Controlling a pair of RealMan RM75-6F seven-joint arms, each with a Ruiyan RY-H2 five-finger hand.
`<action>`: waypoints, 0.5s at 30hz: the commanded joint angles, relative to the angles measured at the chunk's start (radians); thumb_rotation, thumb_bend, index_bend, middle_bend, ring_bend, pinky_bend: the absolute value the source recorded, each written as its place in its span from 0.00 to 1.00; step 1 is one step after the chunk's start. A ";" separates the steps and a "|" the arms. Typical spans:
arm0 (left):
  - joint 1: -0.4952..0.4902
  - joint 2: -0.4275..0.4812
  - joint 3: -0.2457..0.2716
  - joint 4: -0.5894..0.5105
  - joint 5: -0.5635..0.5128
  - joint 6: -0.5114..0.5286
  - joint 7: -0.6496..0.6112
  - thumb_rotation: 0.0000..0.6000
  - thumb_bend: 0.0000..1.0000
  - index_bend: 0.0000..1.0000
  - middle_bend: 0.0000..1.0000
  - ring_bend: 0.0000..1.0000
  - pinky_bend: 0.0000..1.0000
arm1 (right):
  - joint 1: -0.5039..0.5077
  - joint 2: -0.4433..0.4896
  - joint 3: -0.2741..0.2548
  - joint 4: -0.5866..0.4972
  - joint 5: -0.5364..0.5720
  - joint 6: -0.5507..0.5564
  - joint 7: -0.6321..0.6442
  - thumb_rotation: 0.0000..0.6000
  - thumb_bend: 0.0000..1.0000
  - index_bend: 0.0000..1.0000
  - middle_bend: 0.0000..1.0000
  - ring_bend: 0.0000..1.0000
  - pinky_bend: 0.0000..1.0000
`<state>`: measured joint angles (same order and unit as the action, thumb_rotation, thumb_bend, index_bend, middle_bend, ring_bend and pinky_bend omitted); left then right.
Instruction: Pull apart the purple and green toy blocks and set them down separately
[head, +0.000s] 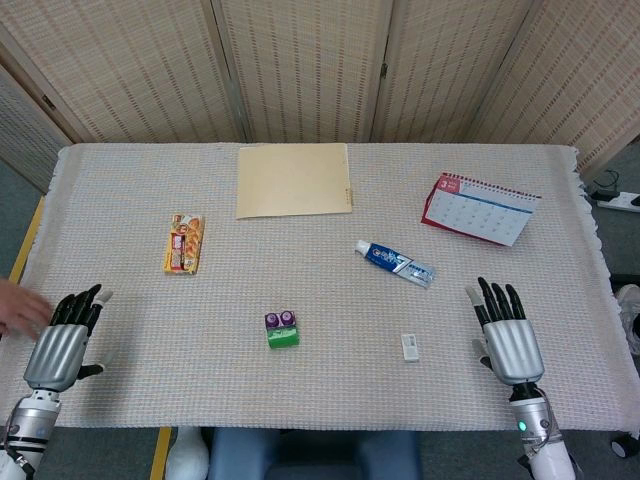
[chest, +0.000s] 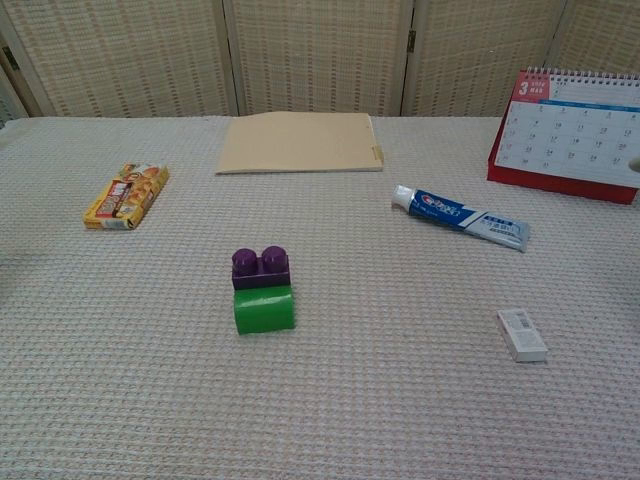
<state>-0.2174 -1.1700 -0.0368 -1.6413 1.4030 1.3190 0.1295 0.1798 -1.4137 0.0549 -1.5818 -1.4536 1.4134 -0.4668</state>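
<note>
Count: one purple block (head: 279, 320) and one green block (head: 283, 337), joined as a single piece, purple touching the far side of green. The piece lies on the table (head: 130, 380) between the two hands, well apart from both, slightly nearer the left hand's side.

Left hand (head: 66, 340): fingers extended and apart, palm down, holding nothing. Right hand (head: 507, 335): same posture, fingers spread, holding nothing.

Other items, one each: a yellow snack packet (head: 184, 243) beyond the left hand; a tan folder (head: 294, 180) far ahead of both hands, near the table's back edge; a toothpaste tube (head: 395, 263) ahead of the right hand and inward; a small white box (head: 410, 346) just inward of the right hand; a desk calendar (head: 480, 208) well ahead of the right hand. Nothing lies on the straight line between the left hand and the blocks; the small white box lies between the right hand and the blocks.

A person's hand (head: 18, 305) shows at the frame edge, just beside the left hand's fingertips.

View difference: head view shows both hands; chest view shows neither, but shows the two studs on the purple block clearly.
</note>
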 joint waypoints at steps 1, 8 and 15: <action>-0.002 -0.003 -0.001 0.001 -0.004 -0.004 0.006 1.00 0.32 0.05 0.00 0.00 0.00 | 0.003 0.003 -0.001 -0.001 0.003 -0.009 0.004 1.00 0.36 0.00 0.00 0.00 0.00; -0.013 -0.019 0.005 0.005 0.022 -0.014 0.001 1.00 0.32 0.07 0.00 0.00 0.00 | -0.008 0.015 -0.008 -0.011 -0.016 0.013 0.019 1.00 0.36 0.00 0.00 0.00 0.00; -0.009 -0.108 0.025 0.008 0.085 0.002 -0.136 1.00 0.32 0.17 0.00 0.00 0.00 | -0.018 0.019 -0.015 -0.016 -0.043 0.035 0.032 1.00 0.36 0.00 0.00 0.00 0.00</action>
<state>-0.2270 -1.2425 -0.0182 -1.6357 1.4690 1.3153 0.0298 0.1632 -1.3946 0.0408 -1.5974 -1.4956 1.4472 -0.4348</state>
